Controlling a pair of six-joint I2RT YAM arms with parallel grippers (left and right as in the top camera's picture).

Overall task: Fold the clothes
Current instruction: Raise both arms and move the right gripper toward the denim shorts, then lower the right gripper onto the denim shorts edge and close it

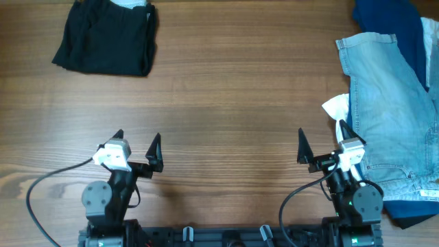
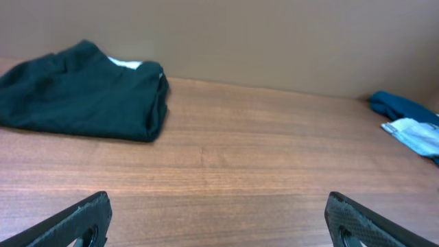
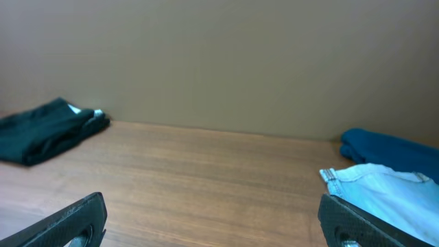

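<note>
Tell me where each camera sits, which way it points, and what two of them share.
Overhead: above the table, looking straight down; left gripper and right gripper, both open, show at the bottom.
Left wrist: low behind the left gripper, facing across the table toward the far wall; its fingers fill the bottom corners.
Right wrist: behind the right gripper, same forward look; its fingers at the bottom corners.
Shared: both wrist views show the black garment left, denim shorts right.

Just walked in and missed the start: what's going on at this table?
Nothing is being handled yet. The left gripper and right gripper both sit open and empty near the front of the table. A black garment, apparently folded, lies far left; pale denim shorts lie spread over a navy garment at right, unfolded.
</note>
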